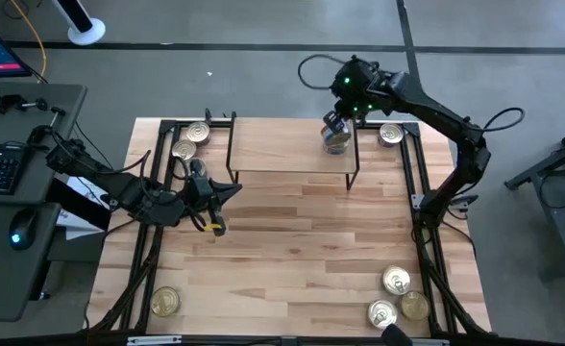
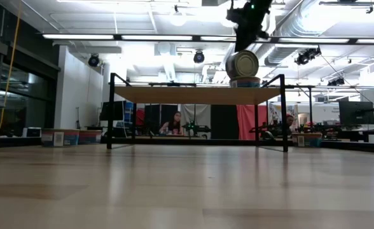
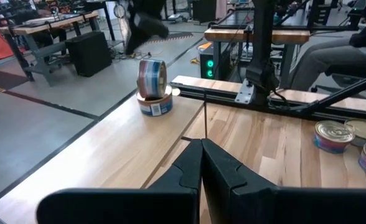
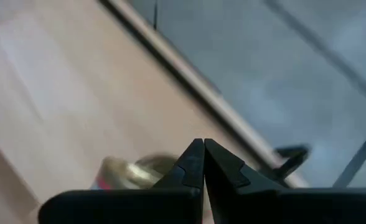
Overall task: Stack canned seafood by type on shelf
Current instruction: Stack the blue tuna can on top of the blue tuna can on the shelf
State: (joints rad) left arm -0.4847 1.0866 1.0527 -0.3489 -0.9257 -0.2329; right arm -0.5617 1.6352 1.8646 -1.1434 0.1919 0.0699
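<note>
Low view: bare plank table (image 2: 187, 191); wooden shelf (image 2: 193, 95); workshop behind.

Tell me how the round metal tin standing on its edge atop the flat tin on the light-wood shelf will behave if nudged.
The round metal tin standing on edge would probably roll or topple at a light push: only its curved rim meets the flat tin below. It sits near the light-wood shelf end, so it might drop off. The shut right gripper is above it.

Shelf (image 1: 282, 149): light-wood board, black wire legs. On its right end, flat tin (image 2: 245, 82); second tin (image 2: 242, 65) tilted on edge atop it.
</note>
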